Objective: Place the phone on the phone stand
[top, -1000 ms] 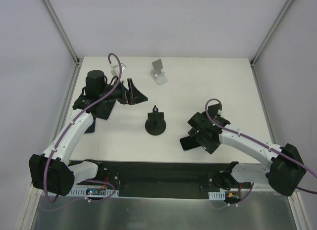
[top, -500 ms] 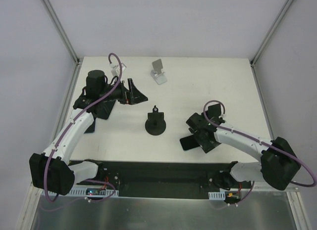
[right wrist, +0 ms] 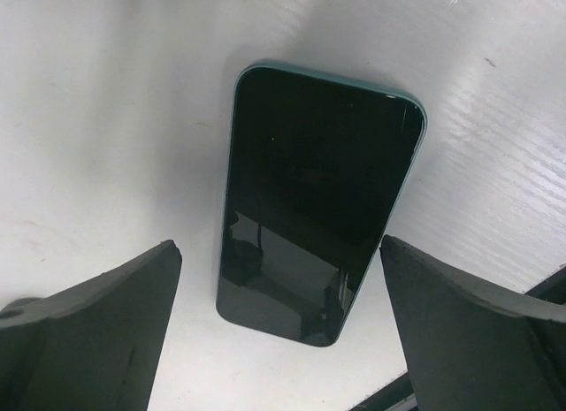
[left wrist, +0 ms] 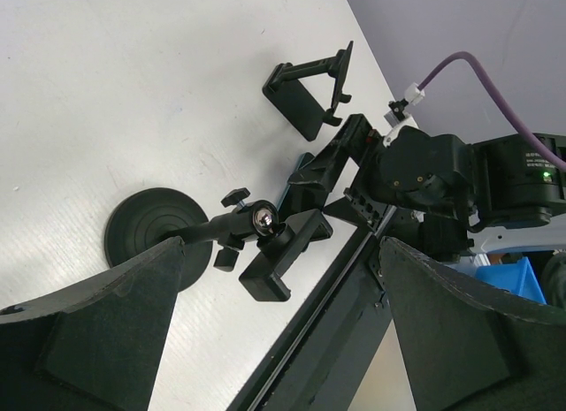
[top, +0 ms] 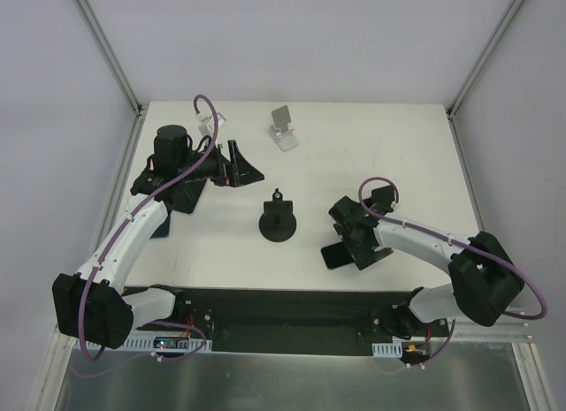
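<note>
The phone (right wrist: 318, 199), dark-screened with a teal edge, lies flat on the white table near the front edge (top: 331, 257). My right gripper (right wrist: 279, 247) hovers open directly over it, one finger on each side of its lower end, and is not touching it (top: 347, 245). A black phone stand (top: 277, 222) with a round base and a clamp head (left wrist: 281, 252) stands mid-table, left of the phone. A white folding phone stand (top: 283, 128) sits at the back. My left gripper (top: 248, 171) is open and empty at the left, facing the black stand (left wrist: 283, 243).
Another black folding stand (left wrist: 309, 93) rests on the table beyond the right arm (left wrist: 424, 163). Dark flat pieces (top: 181, 197) lie under the left arm. A black rail (top: 283, 309) runs along the table's near edge, and frame posts and walls enclose the table.
My right arm has swung its elbow and gripper slightly leftward over the phone. The left arm and the stands have not moved.
</note>
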Available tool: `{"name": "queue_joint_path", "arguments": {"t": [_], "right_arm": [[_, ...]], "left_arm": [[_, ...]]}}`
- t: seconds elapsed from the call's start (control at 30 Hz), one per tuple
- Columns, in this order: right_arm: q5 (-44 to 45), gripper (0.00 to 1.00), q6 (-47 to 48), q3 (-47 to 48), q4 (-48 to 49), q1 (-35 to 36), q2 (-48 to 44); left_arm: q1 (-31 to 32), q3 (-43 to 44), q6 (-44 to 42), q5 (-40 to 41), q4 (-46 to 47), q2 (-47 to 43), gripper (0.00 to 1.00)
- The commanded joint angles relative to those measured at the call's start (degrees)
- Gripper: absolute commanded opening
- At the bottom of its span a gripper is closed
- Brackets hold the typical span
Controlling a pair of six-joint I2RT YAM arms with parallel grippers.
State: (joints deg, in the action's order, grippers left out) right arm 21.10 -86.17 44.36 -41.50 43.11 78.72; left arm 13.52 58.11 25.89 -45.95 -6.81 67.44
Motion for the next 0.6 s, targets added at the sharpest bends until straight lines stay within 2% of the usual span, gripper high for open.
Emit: {"name": "queue_joint_path", "arguments": {"t": [0.0, 0.1, 0.17, 0.3, 0.4, 0.5, 0.57], "right_arm": [[-2.20, 0.96, -1.90, 0.20, -0.16, -0.92, 3.10], [-2.12, 0.95, -2.25, 1.42, -1.82, -0.84, 4.51], [-0.45, 0.91, -2.68, 2.57, -4.89, -0.93, 4.86], [-1.85, 0.85, -1.82, 1.70, -1.14, -1.36, 5.65], [-4.48, 0.74, -1.63, 2.40, -0.87, -1.63, 7.50], [-5.28, 0.72, -2.51, 1.61, -0.60, -2.15, 8.12], [-5.46, 0.66, -2.60, 0.91, 0.10, -2.33, 8.29]], "left_arm": [[-0.07, 1.22, -1.28, -0.81, -0.31, -0.03, 0.90], [-0.07, 1.22, -1.11, -1.33, -0.40, 0.32, 0.90], [-0.07, 1.31, -1.10, -1.42, -0.40, 0.32, 0.90], [-0.07, 1.31, -1.10, -1.24, -0.31, 0.24, 0.90], [-0.16, 1.13, -1.19, -0.98, -0.31, 0.50, 0.90], [-0.07, 1.22, -1.10, -1.42, -0.31, 0.76, 0.90], [-0.07, 1.22, -1.02, -1.42, -0.40, 0.68, 0.90]]}}
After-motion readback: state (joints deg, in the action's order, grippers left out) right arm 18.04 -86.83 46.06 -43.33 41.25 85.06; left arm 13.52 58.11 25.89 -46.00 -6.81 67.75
